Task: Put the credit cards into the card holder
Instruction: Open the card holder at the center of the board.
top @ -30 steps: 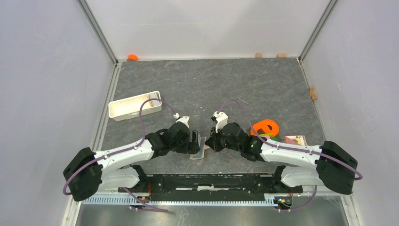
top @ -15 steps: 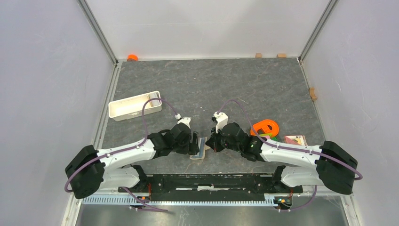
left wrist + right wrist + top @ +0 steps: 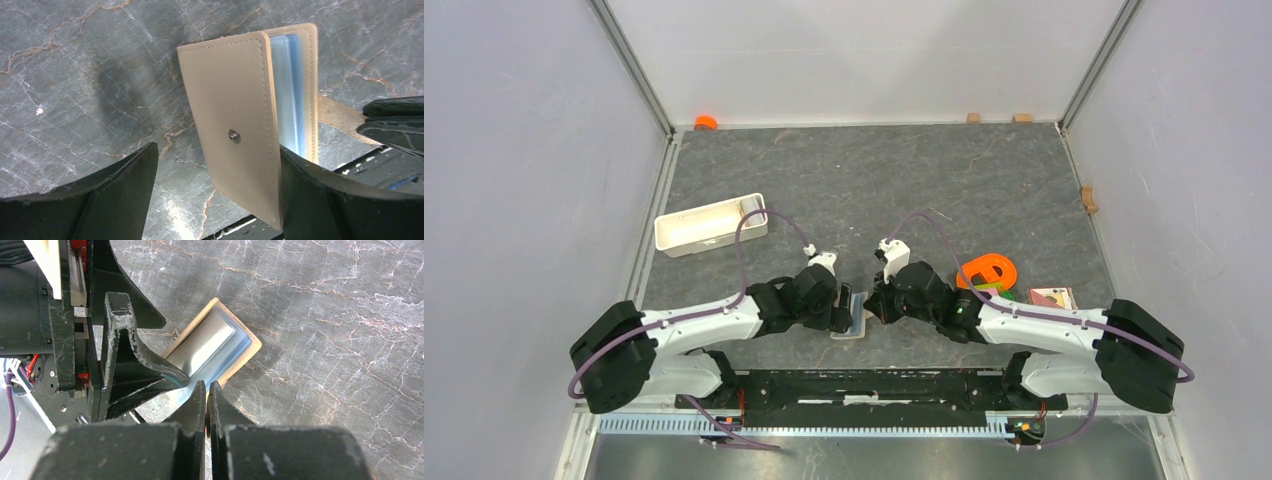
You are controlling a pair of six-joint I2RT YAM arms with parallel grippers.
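Beige card holder (image 3: 235, 125) — half open, blue-grey pockets (image 3: 292, 100) showing — between spread left fingers (image 3: 115, 195); right fingers (image 3: 395, 132) pressed together at 3 o'clock.

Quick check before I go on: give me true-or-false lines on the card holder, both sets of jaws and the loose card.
1. The beige-tan folding card holder is open, with its blue-grey pockets showing. True.
2. The left gripper has its jaws shut. False: they are wide open, with the raised cover between them.
3. The right gripper has its jaws open. False: they are shut, seemingly pinching the holder's snap tab.
4. A pale plastic card with reddish print lies loose, well to the right of the holder. True.
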